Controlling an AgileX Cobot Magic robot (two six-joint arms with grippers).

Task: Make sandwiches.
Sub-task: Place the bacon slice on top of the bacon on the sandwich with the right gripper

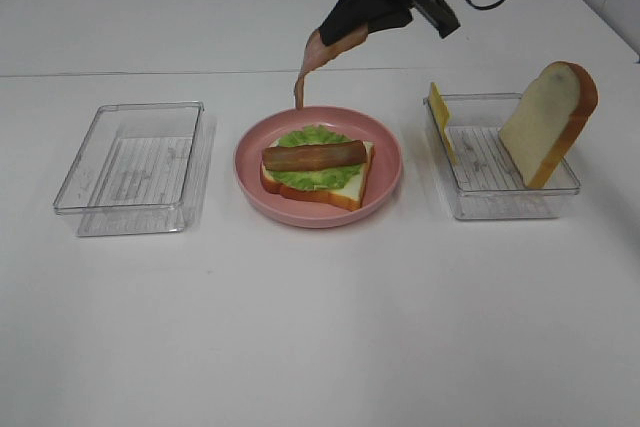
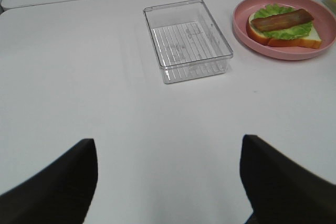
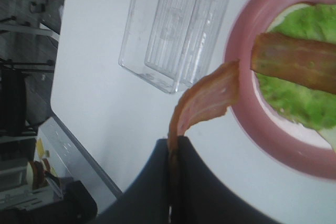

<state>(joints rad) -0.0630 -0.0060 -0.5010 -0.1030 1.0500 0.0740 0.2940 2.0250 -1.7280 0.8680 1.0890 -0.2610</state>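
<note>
One strip of bacon (image 3: 207,100) hangs from the right gripper (image 3: 173,142), whose dark fingers are pressed together on its upper end. The strip droops and curls under its own weight, so it looks soft, rubbery and very light, likely to flop or twist when lowered. Holding it by one end seems fair for draping it tip first, though it may land crooked.

Just below its free tip and a little nearer sits the pink plate (image 1: 390,187), round, smooth and shallow-rimmed. On it is the half-built sandwich (image 1: 335,190): a white bread slice with orange-brown crust, a ruffled green lettuce leaf (image 1: 305,137), and a second brown bacon strip (image 1: 313,156) lying flat across the top. Nothing appears to fix the layers together, so a nudge could slide them.

To this gripper's right, a clear ribbed plastic tray (image 1: 500,202) holds another bread slice (image 1: 548,122) leaning upright against its wall. A thin yellow cheese square (image 1: 439,112) stands on edge at the opposite wall. The bread looks thick, spongy and light, best pinched across its flat faces near the crust. The cheese looks thin and slick, easiest taken by its raised edge.

Farther to the left, past the plate, lies a matching tray (image 1: 130,167). The left gripper (image 2: 167,148) hangs over the white bench (image 1: 320,327) with its fingers spread wide, holding nothing, well apart from that tray.
</note>
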